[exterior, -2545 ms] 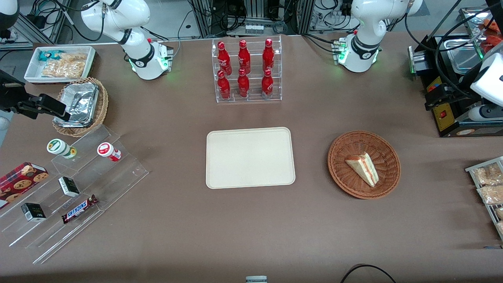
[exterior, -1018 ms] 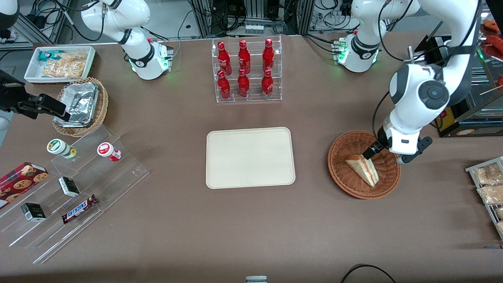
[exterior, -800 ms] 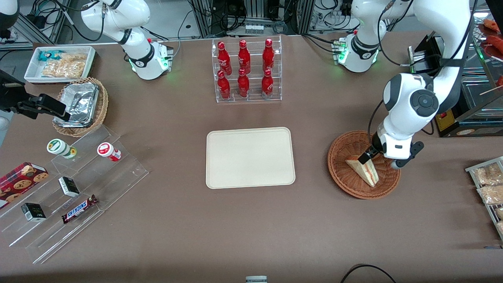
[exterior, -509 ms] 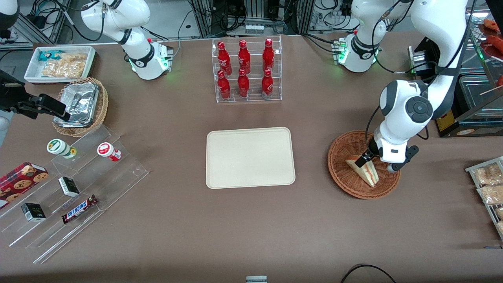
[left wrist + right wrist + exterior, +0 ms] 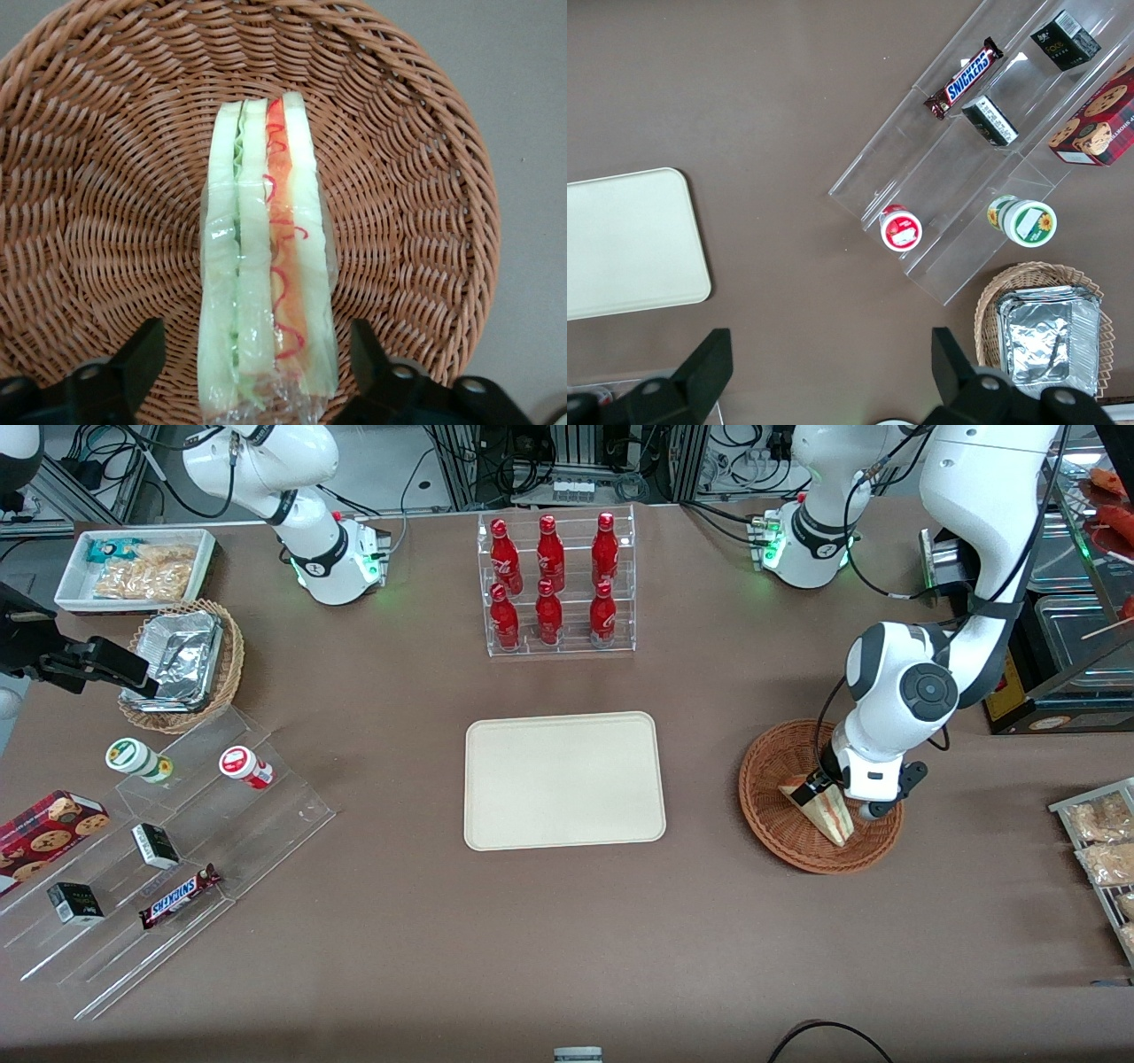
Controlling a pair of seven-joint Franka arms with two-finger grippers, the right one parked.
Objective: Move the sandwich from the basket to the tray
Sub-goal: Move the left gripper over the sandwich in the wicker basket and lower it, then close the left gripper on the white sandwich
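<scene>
One sandwich (image 5: 822, 808), one basket (image 5: 769, 815), one tray (image 5: 563, 780) are counted. Six red bottles (image 5: 550, 580), two wicker baskets in all, one Snickers bar (image 5: 179, 895), two dark small boxes (image 5: 156, 845) are seen.

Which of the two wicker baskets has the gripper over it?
The reddish-brown basket holding the sandwich, toward the working arm's end. The open gripper straddles the sandwich there. The foil-lined basket sits apart.

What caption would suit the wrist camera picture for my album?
Open pincer straddling a wrapped sandwich lying in a wicker basket, one finger on each side.
</scene>
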